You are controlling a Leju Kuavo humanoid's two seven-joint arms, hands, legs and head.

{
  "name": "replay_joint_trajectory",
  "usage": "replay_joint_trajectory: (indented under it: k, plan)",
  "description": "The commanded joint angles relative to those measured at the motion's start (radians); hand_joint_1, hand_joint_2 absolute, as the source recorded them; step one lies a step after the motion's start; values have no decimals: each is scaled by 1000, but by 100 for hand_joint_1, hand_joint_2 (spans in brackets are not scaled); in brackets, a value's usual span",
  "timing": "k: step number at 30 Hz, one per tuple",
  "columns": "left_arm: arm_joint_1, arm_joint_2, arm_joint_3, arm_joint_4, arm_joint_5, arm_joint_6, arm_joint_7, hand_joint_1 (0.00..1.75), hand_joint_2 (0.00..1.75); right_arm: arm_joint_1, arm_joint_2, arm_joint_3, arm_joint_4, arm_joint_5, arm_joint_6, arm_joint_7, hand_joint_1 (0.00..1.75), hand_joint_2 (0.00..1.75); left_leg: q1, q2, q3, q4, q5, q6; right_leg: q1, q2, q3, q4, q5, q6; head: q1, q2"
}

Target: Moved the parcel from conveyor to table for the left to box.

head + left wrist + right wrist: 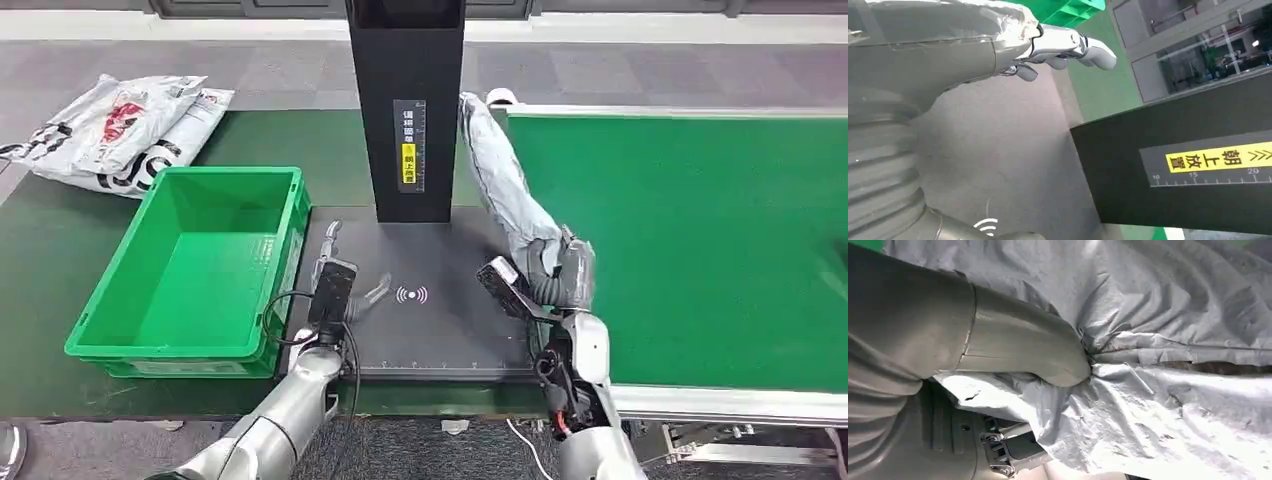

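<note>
Parcel (505,180) in right hand (545,275), gripped at its near end, rest slanting up over black surface (450,330) beside conveyor (700,240) | soft crinkly bag (probably light, slippery), best pinched by a bunched fold | left hand (335,290) empty, fingers (1068,45) spread

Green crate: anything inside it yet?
The green crate shows a bare floor, no parcel. The grey parcel is gripped by the right hand. The near wall hides the inner front edge.
</note>
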Motion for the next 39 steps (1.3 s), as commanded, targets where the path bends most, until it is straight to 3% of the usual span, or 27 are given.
replay_joint_trajectory:
  k: [1, 2, 3, 6, 11, 20, 22, 26, 27, 28, 29, 33, 34, 36, 37, 38, 39]
  plan:
    - [-14, 20, 41, -1, 1, -5, 3, 0, 175, 25, 35, 151, 41, 0, 5, 25, 175, 175, 0, 3, 1, -1, -1, 0, 0, 2, 1, -1, 0, 0, 0, 0]
    - [-12, 25, 33, -5, 3, 6, 3, 0, 175, 0, 34, 255, 177, -17, 5, 65, 175, 175, 1, 6, 3, -1, -1, 0, 1, 4, 2, -2, 1, -1, 0, 0]
    - [-12, 26, 32, -6, 4, 6, 3, 0, 175, -7, 35, 270, 200, -22, 5, 73, 175, 175, 0, 6, 2, -1, -1, 0, 1, 5, 1, -1, 1, -1, 0, 0]
    - [-3, 32, 25, -22, 14, -9, 3, 0, 175, -25, 35, 440, 345, -72, 184, 99, 175, 175, 1, 10, 4, -2, -2, -1, 1, 8, 2, -2, 1, -2, 0, 0]
    - [-3, 31, 25, -21, 14, -8, 3, 0, 175, -14, 37, 447, 347, -70, 172, 102, 175, 175, 0, 3, 0, -1, -1, -2, 1, 2, -2, 0, 0, -1, 0, 0]
    - [-4, 30, 25, -20, 13, -6, 3, 0, 175, -22, 29, 446, 347, -74, 180, 101, 175, 175, 1, 4, 1, -1, -1, -2, 1, 2, 0, -1, -1, -2, 0, 0]
    - [2, 29, 15, -48, 20, -14, 3, 0, 175, -27, 24, 470, 396, -117, 397, 61, 175, 175, 1, 3, 0, -1, -1, -2, 1, 2, -1, 0, -1, -2, 0, 0]
    - [15, 24, -10, -120, 46, -17, 3, 0, 175, 14, -7, 547, 441, -103, 495, 73, 175, 175, 1, 2, 2, -2, -1, -2, 1, 1, 1, -2, -1, -3, 0, 0]
    - [20, 25, -17, -143, 59, -17, 3, 0, 175, 22, -21, 571, 445, -95, 499, 74, 152, 175, 1, 3, 2, -2, -1, -3, 1, 2, 0, -1, -1, -2, 0, 0]
    - [23, 27, -24, -155, 67, -13, 3, 0, 175, 25, -28, 569, 444, -112, 489, 70, 16, 175, 1, 4, 5, -3, -1, -3, 2, 2, 3, -3, -1, -3, 0, 0]
    - [28, 31, -33, -172, 76, -3, 3, 0, 175, 20, -36, 576, 444, -123, 478, 69, 0, 175, 1, 5, 5, -2, -2, -4, 1, 3, 2, -1, -1, -2, 0, 0]
    - [72, 53, -44, -284, 114, 36, 3, 0, 175, 2, -43, 538, 407, -224, 431, 42, 0, 175, 1, 9, 12, -3, -3, -5, 1, 6, 7, -2, -1, -4, 0, 0]
    - [113, 65, -48, -389, 127, 60, 3, 0, 175, 3, -36, 478, 361, -306, 328, -4, 0, 175, 1, 9, 13, -3, -3, -5, 1, 6, 8, -2, -1, -4, 0, 0]
    - [159, 86, -78, -489, 122, 124, 3, 0, 175, 6, -36, 428, 263, -404, 298, -58, 0, 175, 0, 11, 13, -3, -3, -5, 1, 7, 8, -2, -1, -5, 0, 0]
    - [171, 92, -94, -517, 109, 176, 3, 0, 175, 22, -18, 366, 200, -511, 247, -141, 0, 0, 1, 9, 13, -4, -2, -5, 2, 5, 9, -3, -1, -5, 0, 0]
    - [173, 97, -124, -493, 84, 219, 3, 0, 175, 35, -22, 347, 138, -586, 268, -182, 0, 0, 1, 10, 12, -2, -3, -5, 2, 7, 7, -1, -2, -5, 0, 0]
    - [170, 71, -37, -458, -51, 219, 3, 0, 175, 54, -19, 332, 75, -644, 256, -213, 0, 0, 0, 11, 11, -2, -3, -5, 1, 7, 6, -1, -2, -5, 0, 0]
